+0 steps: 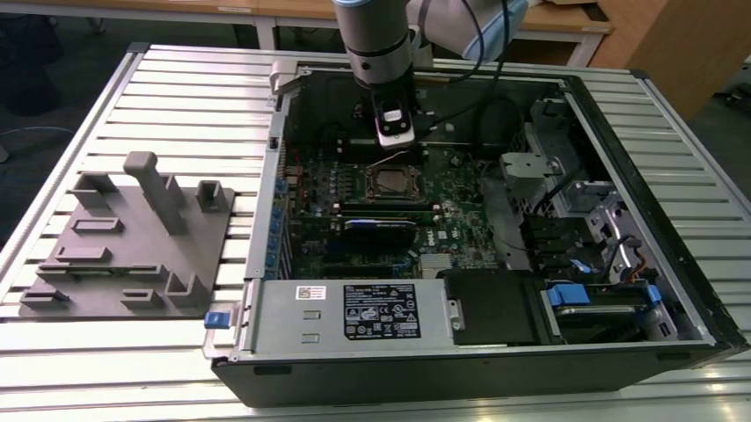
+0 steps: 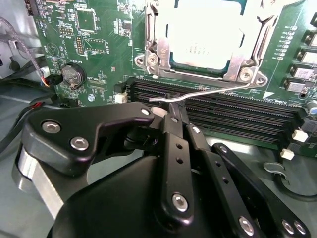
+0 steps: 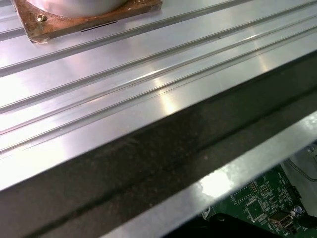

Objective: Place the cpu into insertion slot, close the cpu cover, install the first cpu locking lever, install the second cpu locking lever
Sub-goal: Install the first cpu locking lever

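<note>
Pincer at the locking lever, cpu seated under its cover.

In the second wrist view the pincer (image 2: pixel 173 111) is sitting closed down narrow, its tips meeting at the hooked end of the locking lever (image 2: pixel 208 92). Whether the wire is being pinched or only pressed, I cannot tell. The lever is lying across the black memory slots (image 2: pixel 237 111), running to the socket's corner. Beyond, the cpu (image 2: pixel 205 37) is lying flat in the insertion slot (image 1: pixel 395 182), mid-board in the open case (image 1: pixel 470 374) on the slatted surface (image 1: pixel 118 352). The cpu cover (image 2: pixel 156 42) is lying down around it. Risk, as I judge it: the thin, springy lever is giving little purchase, so it could slip off the tips and snap back. The tips could also scrape the slots.
</note>
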You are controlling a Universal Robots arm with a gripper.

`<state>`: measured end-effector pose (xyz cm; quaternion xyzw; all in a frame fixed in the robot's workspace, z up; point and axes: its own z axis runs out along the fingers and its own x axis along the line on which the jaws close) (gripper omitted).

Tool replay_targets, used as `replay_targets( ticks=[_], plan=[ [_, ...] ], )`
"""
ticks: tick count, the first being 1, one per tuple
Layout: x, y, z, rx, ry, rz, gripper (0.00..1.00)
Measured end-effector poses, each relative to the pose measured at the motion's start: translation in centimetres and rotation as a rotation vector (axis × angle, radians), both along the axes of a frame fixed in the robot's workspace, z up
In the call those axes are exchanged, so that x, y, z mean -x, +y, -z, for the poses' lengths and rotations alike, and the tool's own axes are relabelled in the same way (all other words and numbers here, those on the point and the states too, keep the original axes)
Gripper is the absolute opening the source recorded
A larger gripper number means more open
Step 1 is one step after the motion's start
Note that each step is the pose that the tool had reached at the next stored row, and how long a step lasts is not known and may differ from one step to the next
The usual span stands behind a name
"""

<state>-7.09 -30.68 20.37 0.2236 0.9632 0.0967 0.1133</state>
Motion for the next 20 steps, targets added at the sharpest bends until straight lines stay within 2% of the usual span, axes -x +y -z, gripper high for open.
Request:
replay_targets(
  ticks=[20],
  plan=[
    [0.0,0.0,-0.28,0.0002,0.0001,0.0,0.1]
  ],
)
